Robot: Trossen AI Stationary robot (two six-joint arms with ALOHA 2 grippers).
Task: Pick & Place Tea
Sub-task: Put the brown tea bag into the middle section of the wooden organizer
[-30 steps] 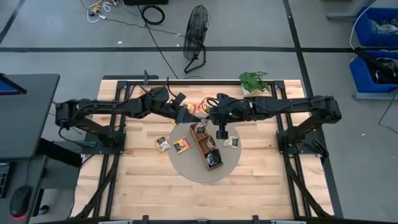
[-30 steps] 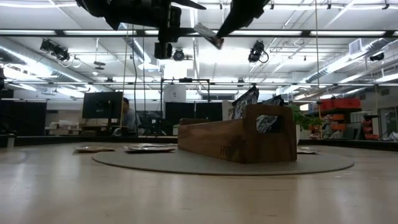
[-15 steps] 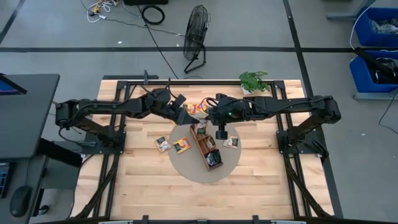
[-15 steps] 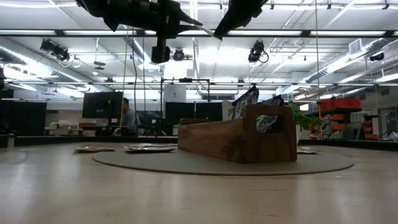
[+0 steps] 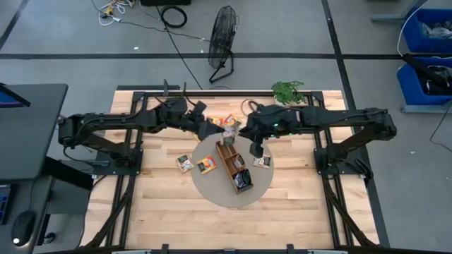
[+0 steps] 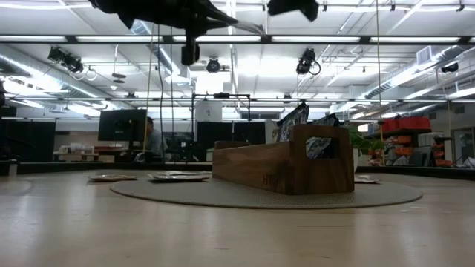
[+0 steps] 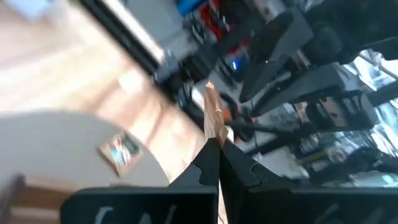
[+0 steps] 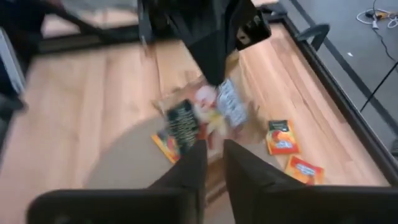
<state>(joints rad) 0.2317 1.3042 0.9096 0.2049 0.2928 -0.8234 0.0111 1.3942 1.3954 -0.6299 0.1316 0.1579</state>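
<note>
Left gripper [image 7: 214, 149] of yours pinches a pale tea sachet [image 7: 213, 116] upper-centre; right gripper [image 8: 211, 163] stands slightly parted, empty.

Bright ceiling strip lights [image 6: 356, 38] glare in low view; wrist views motion-blurred.

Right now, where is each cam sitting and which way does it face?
High: overhead, straight down; both arms, wooden tray on round mat.
Low: table height, level into room; arms overhead, same tray.
Left wrist: past left gripper shut on a sachet.
Right wrist: down past right gripper at tray and loose sachets.
</note>
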